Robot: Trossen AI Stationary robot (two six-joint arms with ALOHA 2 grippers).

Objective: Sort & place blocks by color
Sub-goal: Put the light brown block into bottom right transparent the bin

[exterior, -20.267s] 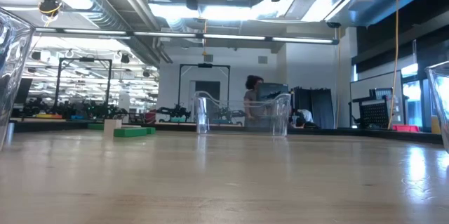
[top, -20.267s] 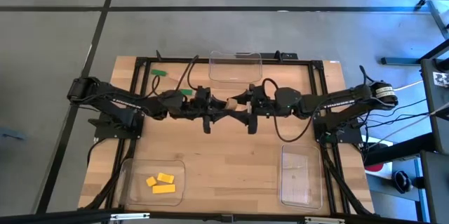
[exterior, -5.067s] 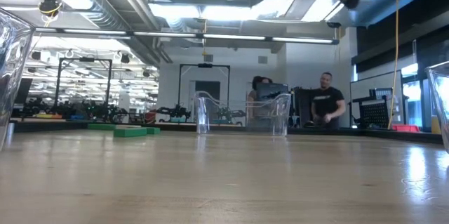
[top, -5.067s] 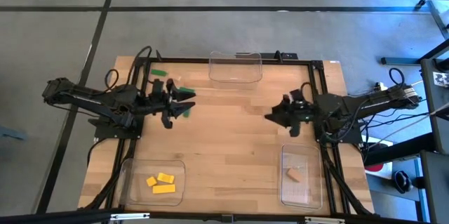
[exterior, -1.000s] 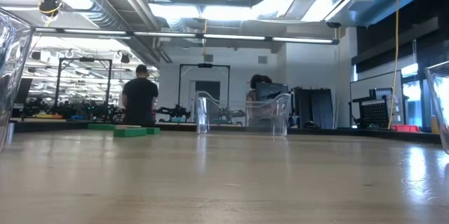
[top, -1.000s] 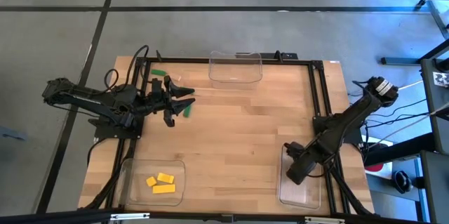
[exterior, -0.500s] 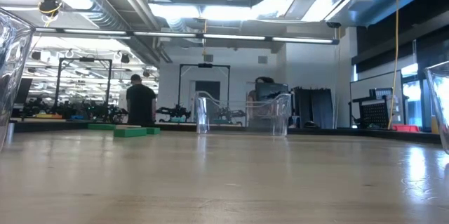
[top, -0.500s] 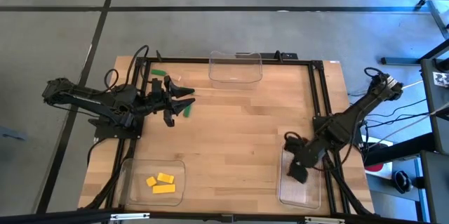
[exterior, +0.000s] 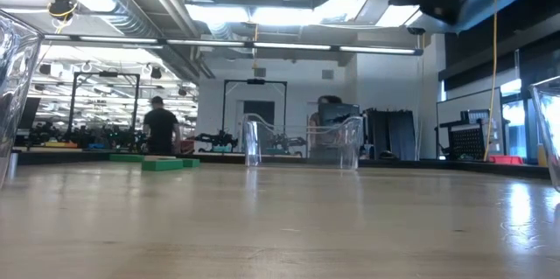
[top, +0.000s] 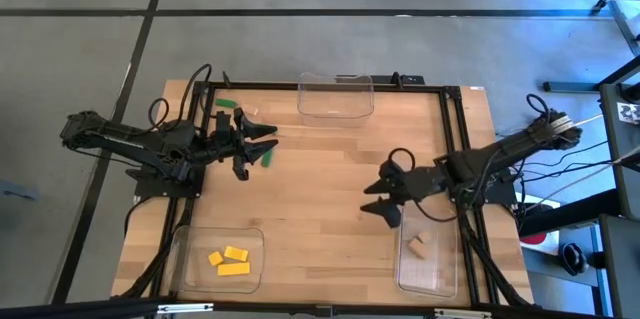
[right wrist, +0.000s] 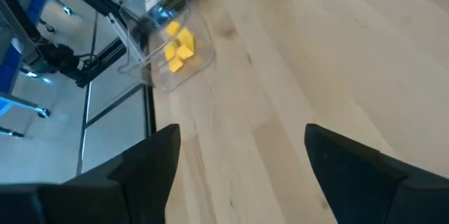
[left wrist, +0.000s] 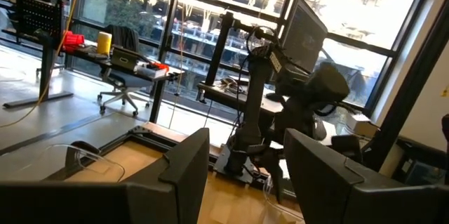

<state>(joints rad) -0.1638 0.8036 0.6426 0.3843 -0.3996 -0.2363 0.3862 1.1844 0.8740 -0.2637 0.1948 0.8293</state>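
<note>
**Tan and yellow sorted, green blocks left**

Right tool (top: 385, 197) hovers over mid-worktop, just beside the tan tray (top: 431, 277), fingers apart, nothing held. Two tan blocks lie inside that tray. Left tool (top: 262, 143) sits at the far-left part of the worktop (top: 330, 209), fingers spread, empty, right by a green block (top: 265, 157). A second green block (top: 226, 103) lies farther back near the edge. Three yellow blocks (top: 229, 260) are in the near-left tray (top: 184, 249). The far-centre tray (top: 336, 96) has no blocks, likely meant for green.

Likely next step: left tool takes the near green block. Do it well by lowering square over it, closing across the narrow sides, then lifting clear of the tray wall before release.

The worktop is pale wood planks in a black frame. Grey floor around, an open lab behind, and a person (exterior: 160, 130) far off.
</note>
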